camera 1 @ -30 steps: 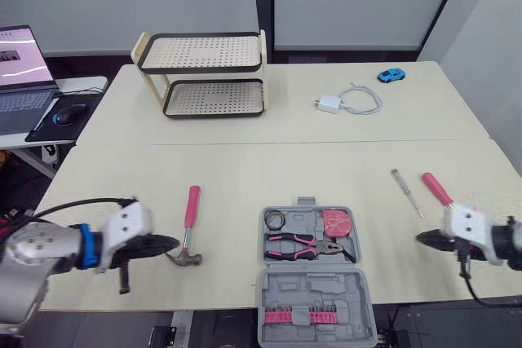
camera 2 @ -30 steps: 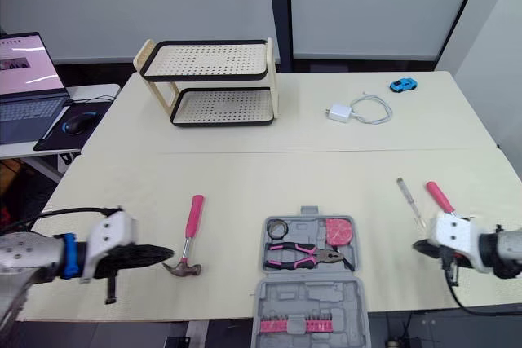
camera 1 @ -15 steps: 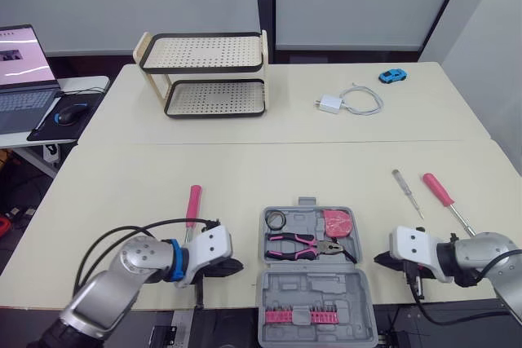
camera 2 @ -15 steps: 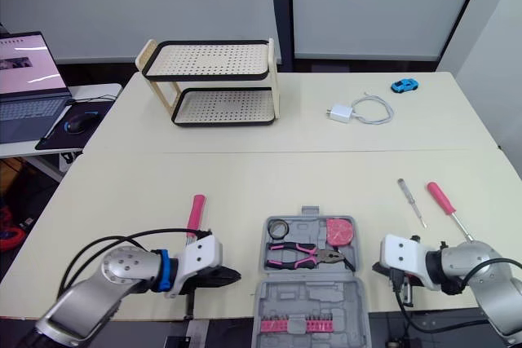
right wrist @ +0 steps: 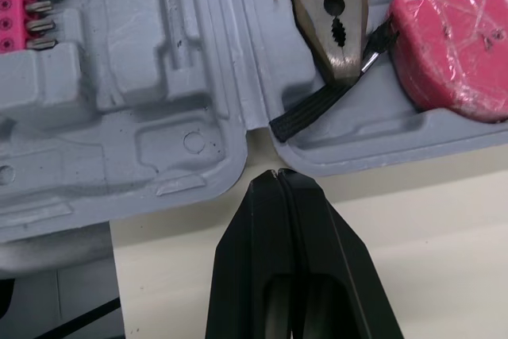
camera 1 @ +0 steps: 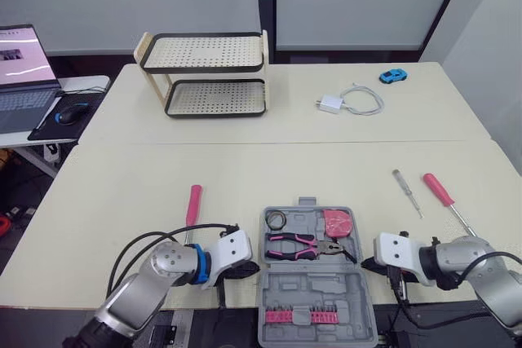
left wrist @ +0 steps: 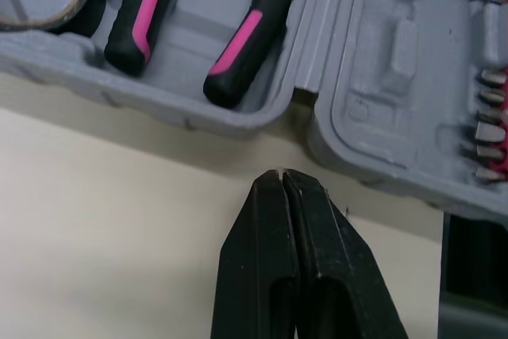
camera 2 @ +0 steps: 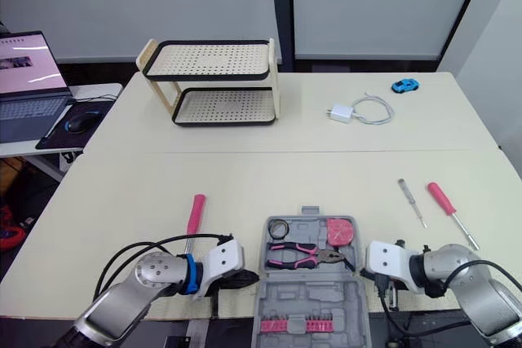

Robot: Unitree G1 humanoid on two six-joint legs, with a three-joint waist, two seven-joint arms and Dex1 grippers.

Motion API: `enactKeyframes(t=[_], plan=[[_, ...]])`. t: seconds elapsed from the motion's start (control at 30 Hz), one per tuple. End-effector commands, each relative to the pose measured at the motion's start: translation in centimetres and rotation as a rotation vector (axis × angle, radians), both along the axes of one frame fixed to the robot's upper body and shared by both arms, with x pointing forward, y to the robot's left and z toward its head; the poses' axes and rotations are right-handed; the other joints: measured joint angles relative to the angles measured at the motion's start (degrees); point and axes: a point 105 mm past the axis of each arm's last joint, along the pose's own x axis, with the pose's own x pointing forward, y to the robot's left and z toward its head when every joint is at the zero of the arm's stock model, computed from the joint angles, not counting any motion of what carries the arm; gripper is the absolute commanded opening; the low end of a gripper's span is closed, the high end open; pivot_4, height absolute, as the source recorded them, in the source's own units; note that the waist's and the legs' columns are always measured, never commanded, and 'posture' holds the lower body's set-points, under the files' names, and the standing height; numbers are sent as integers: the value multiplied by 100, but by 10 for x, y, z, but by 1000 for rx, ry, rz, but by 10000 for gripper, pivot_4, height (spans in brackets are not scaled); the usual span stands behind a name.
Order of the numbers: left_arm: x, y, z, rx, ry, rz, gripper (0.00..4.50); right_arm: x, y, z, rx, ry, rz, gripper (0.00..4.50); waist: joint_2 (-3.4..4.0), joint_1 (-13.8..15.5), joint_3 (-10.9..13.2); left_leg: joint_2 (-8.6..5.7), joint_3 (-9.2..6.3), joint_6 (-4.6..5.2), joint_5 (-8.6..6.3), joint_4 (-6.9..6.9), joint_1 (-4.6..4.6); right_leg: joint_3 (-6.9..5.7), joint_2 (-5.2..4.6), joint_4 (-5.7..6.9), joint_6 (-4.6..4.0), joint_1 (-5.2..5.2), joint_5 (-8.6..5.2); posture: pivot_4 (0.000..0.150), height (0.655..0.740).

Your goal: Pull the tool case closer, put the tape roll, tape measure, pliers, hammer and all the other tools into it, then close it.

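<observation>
The head's two eyes look forward and down from the near edge over the whole table (camera 1: 245,169), sharing nearly one scene. Each wrist camera faces the tool case (left wrist: 381,77) from very close, left from its left side, right from its right, both catching its hinge (left wrist: 321,21).

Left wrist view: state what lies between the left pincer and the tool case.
In the left wrist view, only a bare strip of table separates the shut left pincer from the tool case.

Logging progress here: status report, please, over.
Left gripper shut, right gripper shut, either side of open tool case. Hammer, pink screwdriver, small screwdriver not yet packed.
</observation>
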Motion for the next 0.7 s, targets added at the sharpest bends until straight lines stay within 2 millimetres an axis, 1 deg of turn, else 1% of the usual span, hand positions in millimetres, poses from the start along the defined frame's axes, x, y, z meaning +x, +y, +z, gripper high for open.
enactKeyframes(t=[0.03, 0.47, 0.7], plan=[[-1, -4, -1, 3, -9, -8, 191, 2, 3, 2, -2, -20, 14, 0, 0, 1, 0, 0, -1, 0, 0, 0, 0, -1, 0, 0, 0, 0, 0, 1500, 7400], [-6, -17, -8, -5, 3, -25, 191, 1, 11, -3, 6, -20, 27, 0, 10, 1, -12, -2, -2, 0, 0, 1, 2, 0, -2, -1, 0, 3, 0, 1500, 7400], [-1, -19, -10, -9, -4, -4, 191, 2, 14, -3, 13, -23, 24, 0, 19, 10, -20, -3, -4, 0, 0, 1, 14, -2, -3, -2, 1, 18, 0, 1500, 7400]])
